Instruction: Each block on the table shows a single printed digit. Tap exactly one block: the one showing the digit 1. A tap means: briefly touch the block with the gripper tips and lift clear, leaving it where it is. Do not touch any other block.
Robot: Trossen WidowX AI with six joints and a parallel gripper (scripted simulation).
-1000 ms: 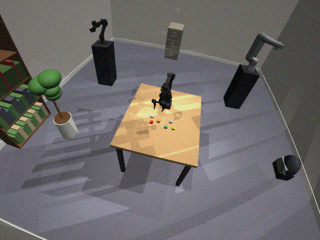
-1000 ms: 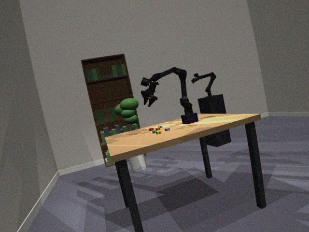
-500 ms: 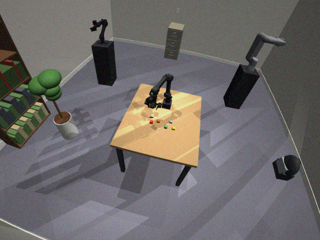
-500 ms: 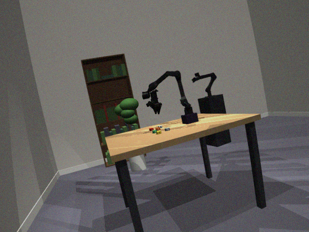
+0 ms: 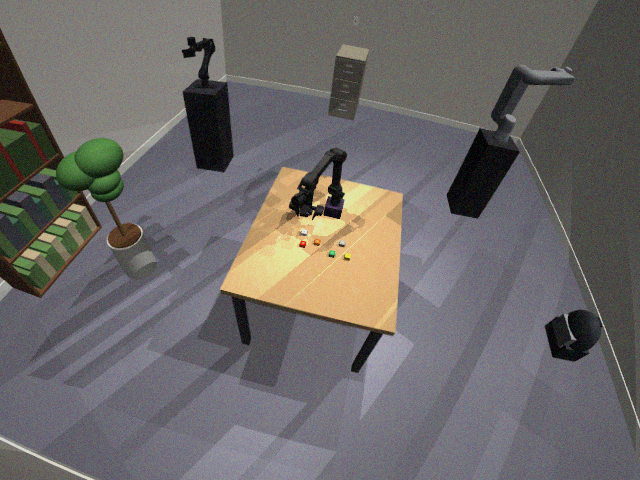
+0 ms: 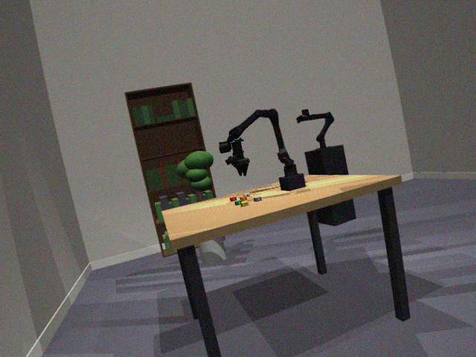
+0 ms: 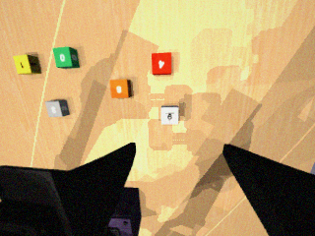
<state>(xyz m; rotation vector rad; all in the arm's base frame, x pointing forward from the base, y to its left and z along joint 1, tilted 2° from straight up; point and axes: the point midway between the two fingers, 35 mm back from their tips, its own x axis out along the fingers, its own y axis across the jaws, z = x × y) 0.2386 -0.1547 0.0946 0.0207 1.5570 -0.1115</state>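
Observation:
The yellow block (image 5: 347, 256) (image 6: 244, 204) (image 7: 23, 64) lies at the far left of the wrist view, with a small dark mark that looks like a 1. A green block (image 5: 331, 253) (image 7: 64, 58) beside it shows a 0. A grey block (image 5: 342, 243) (image 7: 55, 108) has a blurred digit. An orange block (image 5: 317, 241) (image 7: 119, 88) seems to show an 8, a red block (image 5: 302, 243) (image 7: 161, 64) a 4. A white block (image 5: 303, 232) (image 7: 169, 115) has an unclear dark digit. My gripper (image 6: 242, 175) (image 7: 178, 147) is open and empty, pointing down high above the table, nearest the white block.
The wooden table (image 5: 361, 299) (image 6: 199, 226) carries the blocks and my arm's dark base (image 5: 333, 208) (image 6: 291, 181). Green and yellow blocks stand close together but apart. A potted plant, a bookshelf and two other arms on black pedestals stand away from the table.

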